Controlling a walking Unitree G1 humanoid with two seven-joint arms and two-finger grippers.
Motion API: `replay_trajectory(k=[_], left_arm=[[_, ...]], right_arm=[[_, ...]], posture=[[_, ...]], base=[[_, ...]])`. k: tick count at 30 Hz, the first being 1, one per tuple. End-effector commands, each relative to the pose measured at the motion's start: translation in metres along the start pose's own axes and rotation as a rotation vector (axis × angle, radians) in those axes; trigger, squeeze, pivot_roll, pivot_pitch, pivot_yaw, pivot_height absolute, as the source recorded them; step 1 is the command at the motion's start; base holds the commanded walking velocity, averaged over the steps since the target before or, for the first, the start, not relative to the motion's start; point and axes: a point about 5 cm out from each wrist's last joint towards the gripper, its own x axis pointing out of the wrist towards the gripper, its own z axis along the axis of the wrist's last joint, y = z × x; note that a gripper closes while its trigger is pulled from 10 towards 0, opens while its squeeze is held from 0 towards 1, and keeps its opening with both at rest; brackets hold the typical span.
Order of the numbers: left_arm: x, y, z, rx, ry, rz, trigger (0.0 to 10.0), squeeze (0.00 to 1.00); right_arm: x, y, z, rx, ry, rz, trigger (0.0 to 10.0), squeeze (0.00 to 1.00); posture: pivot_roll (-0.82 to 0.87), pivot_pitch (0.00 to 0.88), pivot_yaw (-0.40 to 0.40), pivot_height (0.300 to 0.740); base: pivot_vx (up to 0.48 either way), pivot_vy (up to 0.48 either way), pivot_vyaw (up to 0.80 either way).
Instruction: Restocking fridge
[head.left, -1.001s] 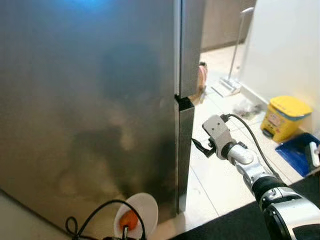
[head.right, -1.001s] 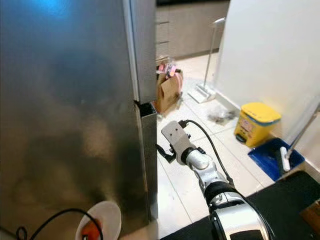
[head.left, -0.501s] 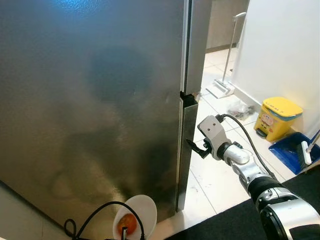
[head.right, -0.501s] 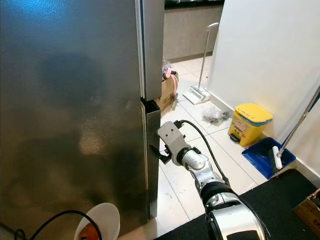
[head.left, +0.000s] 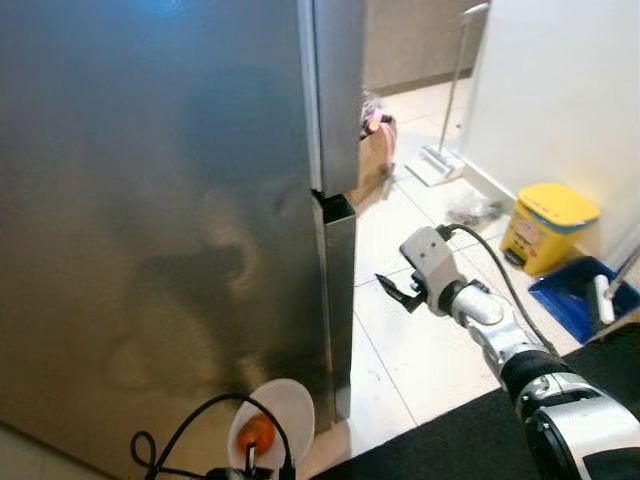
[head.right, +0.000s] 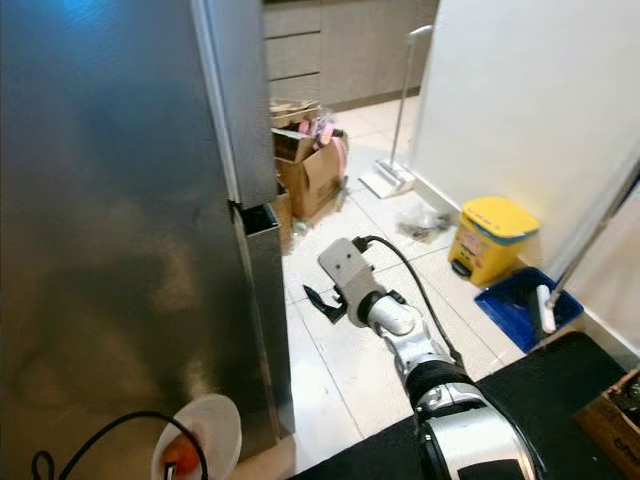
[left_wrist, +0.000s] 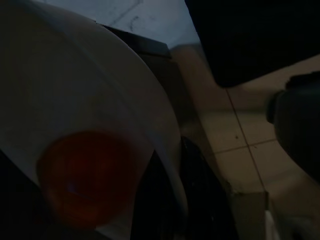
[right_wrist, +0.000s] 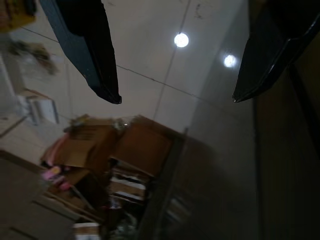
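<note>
Door-opening step: right gripper (head.left: 392, 291), fingers apart, held beside closed fridge (head.left: 160, 200); edge to be hooked next. Plate (head.left: 285, 420) w/ orange fruit (head.left: 257, 434) gripped by left gripper (left_wrist: 195, 170).

A: What sort of place is this?
B: A home kitchen. A tall steel fridge (head.left: 170, 220) stands on a pale tiled floor (head.right: 340, 360).
A: Anything else?
B: Grey cabinet drawers (head.right: 320, 55), a yellow pedal bin (head.right: 488, 240), a blue dustpan (head.right: 520, 305) and cardboard boxes (head.right: 310, 175) of household clutter.
</note>
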Motion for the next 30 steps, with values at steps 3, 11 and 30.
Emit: replay_trajectory(k=[3,11,30], left_arm=[[-0.001,-0.006,-0.001,-0.017,0.006,-0.013,10.0,0.0],[-0.002,-0.009,-0.001,-0.029,0.008,-0.013,10.0,0.0],[-0.015,-0.012,-0.012,-0.113,0.016,0.132,10.0,0.0]], right_arm=[[0.003,0.008,0.002,0.01,-0.017,0.03,10.0,0.0],[0.006,0.02,0.003,0.049,-0.047,0.095,10.0,0.0],[0.023,0.004,0.039,0.09,-0.112,0.0,10.0,0.0]], posture=[[-0.04,0.017,-0.022,0.74],[-0.04,0.035,-0.023,0.74],[0.06,0.214,-0.006,0.74]], base=[[0.0,0.0,0.0],[0.0,0.0,0.0],[0.0,0.0,0.0]])
